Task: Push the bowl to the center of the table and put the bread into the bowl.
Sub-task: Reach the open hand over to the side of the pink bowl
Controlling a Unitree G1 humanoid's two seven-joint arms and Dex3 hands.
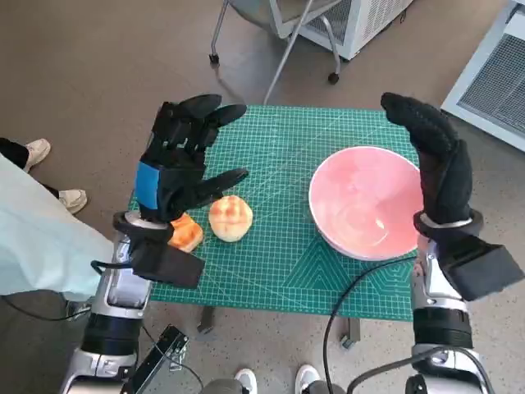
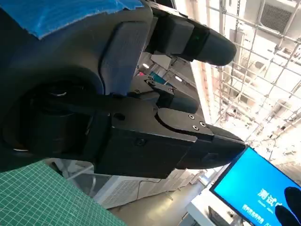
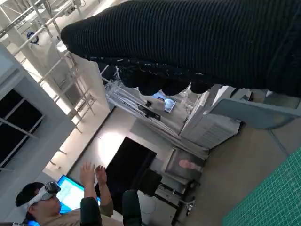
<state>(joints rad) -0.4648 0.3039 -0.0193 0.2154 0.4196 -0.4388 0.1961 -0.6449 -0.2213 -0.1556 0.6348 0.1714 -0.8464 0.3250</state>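
Bowl (image 1: 367, 203): pink, upright with its opening facing up, round so it has no long axis to speak of. It sits on the green gridded cutting mat (image 1: 279, 156) that covers the counter, at about 3 o'clock from the mat's middle, near the right edge.

The floor (image 1: 107, 66) around the counter is grey-brown. A wheeled chair base (image 1: 275, 49) stands at 12 o'clock beyond the counter, next to a white cabinet with vent grilles (image 1: 361, 20), and another grilled white unit (image 1: 492, 78) stands at 2 o'clock. A person's pale sleeve (image 1: 37, 238) and shoes (image 1: 53, 172) show at 9 o'clock.

Going left to right: the left robot hand (image 1: 182, 160) is raised above the mat's left part, fingers spread wide and holding nothing; the left wrist view shows its fingers (image 2: 197, 42) apart against the room's ceiling. Just below it, at 8 o'clock from the mat's middle, an orange bread piece (image 1: 185, 233) lies partly hidden by the wrist. Just beside it, to the right, lies the rounder pale bread roll (image 1: 230, 217); no clear long axis. The two look close, though I cannot tell if they touch.

The right robot hand (image 1: 435, 156) is upright well above the bowl's right rim, fingers extended together, holding nothing; it does not touch the rim. The right wrist view shows a person (image 3: 70, 202) with raised hands by a blue screen.
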